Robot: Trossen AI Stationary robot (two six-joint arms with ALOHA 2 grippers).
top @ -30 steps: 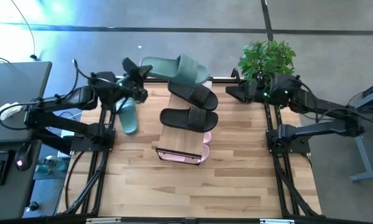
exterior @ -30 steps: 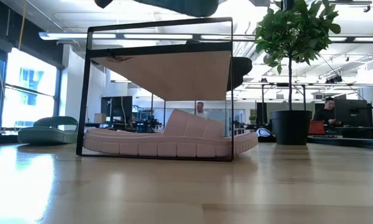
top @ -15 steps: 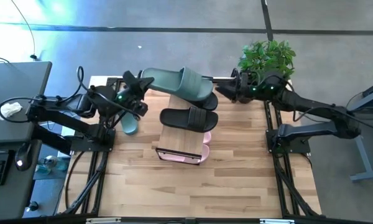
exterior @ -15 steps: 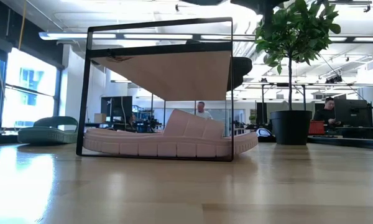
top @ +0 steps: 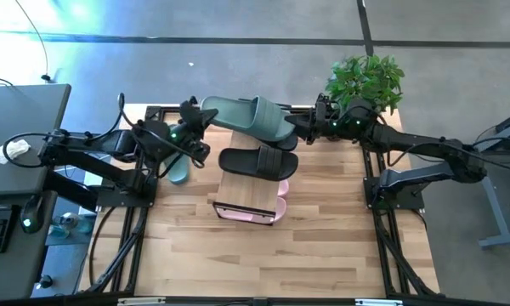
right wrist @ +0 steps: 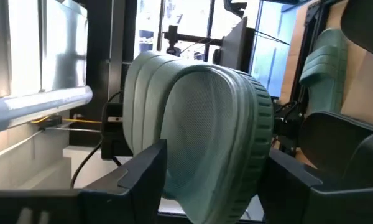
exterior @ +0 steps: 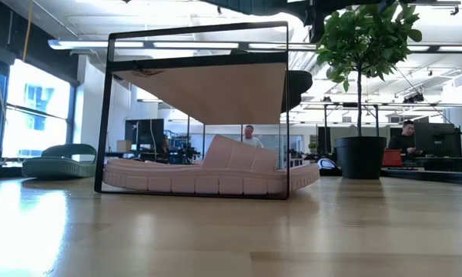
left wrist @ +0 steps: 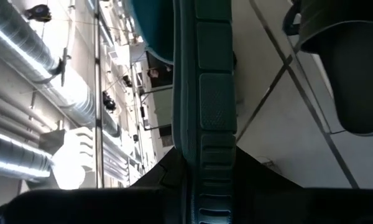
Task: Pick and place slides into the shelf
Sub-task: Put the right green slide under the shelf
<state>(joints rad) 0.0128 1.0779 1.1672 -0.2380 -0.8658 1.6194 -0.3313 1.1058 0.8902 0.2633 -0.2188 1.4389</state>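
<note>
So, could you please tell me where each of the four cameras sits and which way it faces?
High view: overhead, straight down on the table; both arms, the shelf, the held green slide.
Low view: table height, level through the shelf into the room; dark arm parts at the top edge.
Left wrist view: on the left arm, along the green slide's sole; left gripper clamping it.
Right wrist view: on the right arm, facing the slide's end; right gripper astride.
Both wrist views share that slide.
</note>
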